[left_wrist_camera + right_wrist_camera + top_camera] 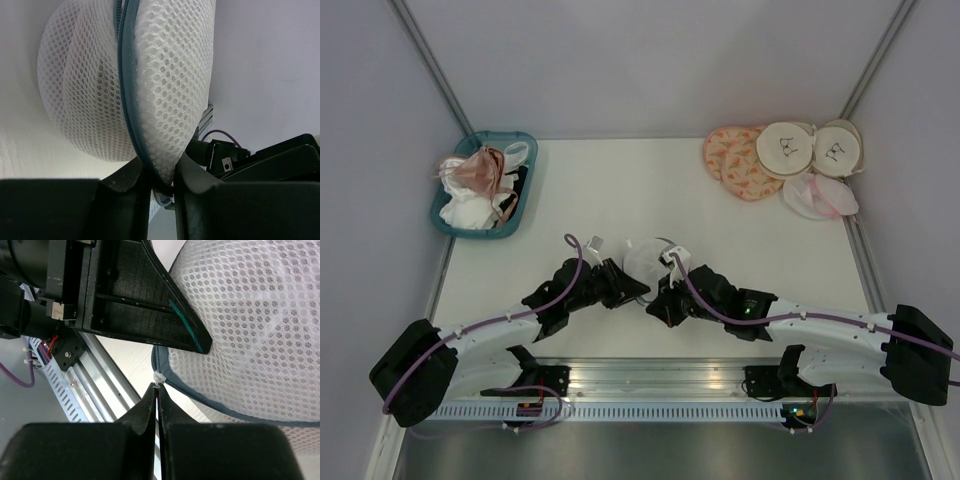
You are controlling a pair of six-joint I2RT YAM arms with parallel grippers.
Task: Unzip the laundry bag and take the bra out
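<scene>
The white mesh laundry bag (645, 262) with a dark blue-grey zipped rim is held up between my two arms near the table's front middle. My left gripper (161, 186) is shut on the bag's rim edge, pinching mesh and zipper tape (131, 115). My right gripper (157, 390) is shut on the small white zipper pull (158, 377) at the end of the rim (210, 402). The left gripper's finger (150, 300) lies against the mesh in the right wrist view. The bra is not visible through the mesh.
A teal basket (449, 222) with pink and white garments stands at the back left. Peach patterned pouches (735, 160), cream pouches with black marks (810, 147) and a pinkish mesh item (820, 197) lie at the back right. A metal rail (660, 380) runs along the front edge.
</scene>
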